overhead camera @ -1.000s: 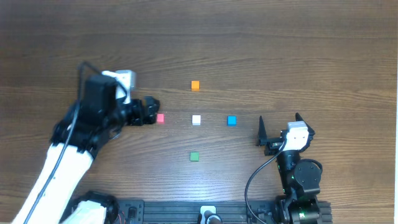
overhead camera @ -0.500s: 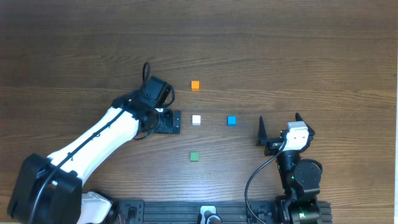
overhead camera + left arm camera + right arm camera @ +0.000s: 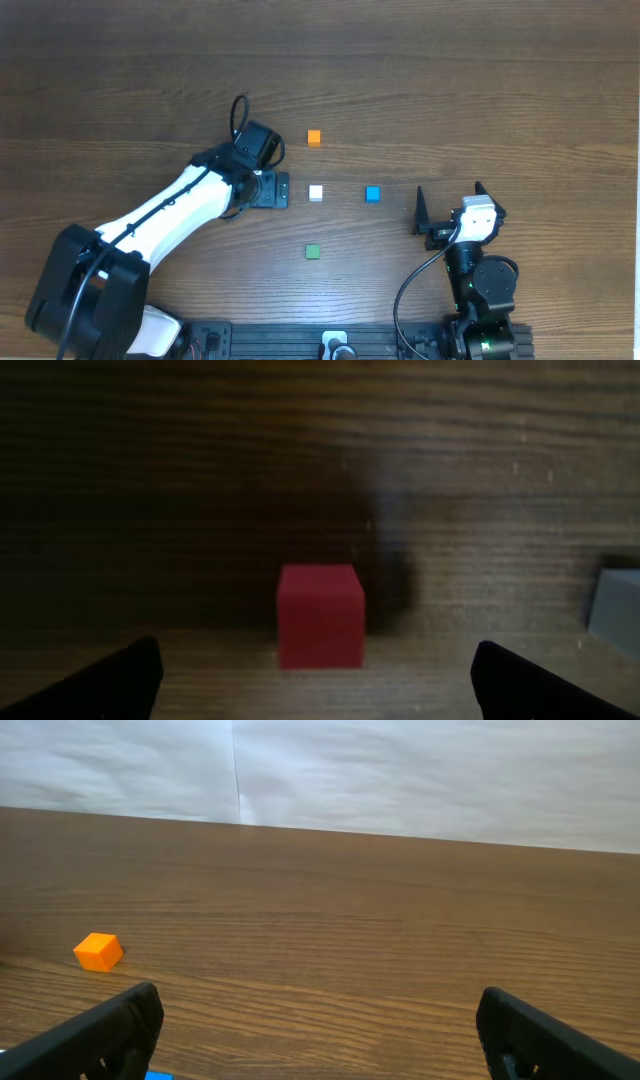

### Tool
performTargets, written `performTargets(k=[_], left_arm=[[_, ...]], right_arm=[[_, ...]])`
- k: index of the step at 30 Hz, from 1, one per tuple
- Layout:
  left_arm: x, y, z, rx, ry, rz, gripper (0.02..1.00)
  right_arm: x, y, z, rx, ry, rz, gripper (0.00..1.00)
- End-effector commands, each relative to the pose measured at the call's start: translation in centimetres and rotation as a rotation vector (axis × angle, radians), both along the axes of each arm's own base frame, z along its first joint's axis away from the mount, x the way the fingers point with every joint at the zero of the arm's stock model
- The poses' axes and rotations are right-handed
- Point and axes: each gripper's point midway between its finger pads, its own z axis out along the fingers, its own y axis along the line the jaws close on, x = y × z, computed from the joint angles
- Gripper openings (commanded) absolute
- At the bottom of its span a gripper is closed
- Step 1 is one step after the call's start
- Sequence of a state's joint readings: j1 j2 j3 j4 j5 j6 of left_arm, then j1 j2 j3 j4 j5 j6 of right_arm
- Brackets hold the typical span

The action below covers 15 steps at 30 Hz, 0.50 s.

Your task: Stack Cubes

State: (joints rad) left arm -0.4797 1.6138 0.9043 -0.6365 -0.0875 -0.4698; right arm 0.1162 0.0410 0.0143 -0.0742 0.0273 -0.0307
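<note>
Two fingers [image 3: 112, 682] of the left tool [image 3: 279, 190] were spread wide, low over the table [image 3: 500, 80], and gripped nothing. The red cube [image 3: 320, 615] sat on the wood between them, roughly centred in the gap and clear of both fingers. It cast a dark shadow onto the wood grain beyond it.

In the top view the white cube [image 3: 316, 192] lay just beyond the left tool's tip, near it but not touching. The blue cube [image 3: 373, 193] sat farther along the same line towards the right arm's side. The orange cube [image 3: 314, 137] stood apart, farther from the arm bases than the white one. The green cube [image 3: 312, 252] lay closer to the bases, almost in line with the white and orange cubes. All five cubes rested singly on the table, none on top of another.

The right tool [image 3: 449, 196] was near its own base, well apart from every cube, with its fingers also spread and holding nothing. Its wrist view looked across bare wood to the orange cube and to a pale wall [image 3: 420, 770] behind the table's far edge.
</note>
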Motion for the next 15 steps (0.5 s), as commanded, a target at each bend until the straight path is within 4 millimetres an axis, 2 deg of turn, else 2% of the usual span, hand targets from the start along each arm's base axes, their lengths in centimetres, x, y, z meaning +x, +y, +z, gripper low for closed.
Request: performTargets(k=[1, 7, 15], left_arm=[[1.3, 1.0, 0.0, 0.01, -0.022, 0.053, 0.998], [1.5, 1.1, -0.1, 0.002, -0.022, 0.057, 0.993], [1.5, 0.5, -1.3, -0.009, 0.002, 0.046, 0.991]], right_arm=[[0.0, 0.1, -0.2, 0.0, -0.003, 0.007, 0.993], [0.0, 0.1, -0.2, 0.0, -0.002, 0.006, 0.991], [0.0, 0.1, -0.2, 0.0, -0.002, 0.007, 0.993]])
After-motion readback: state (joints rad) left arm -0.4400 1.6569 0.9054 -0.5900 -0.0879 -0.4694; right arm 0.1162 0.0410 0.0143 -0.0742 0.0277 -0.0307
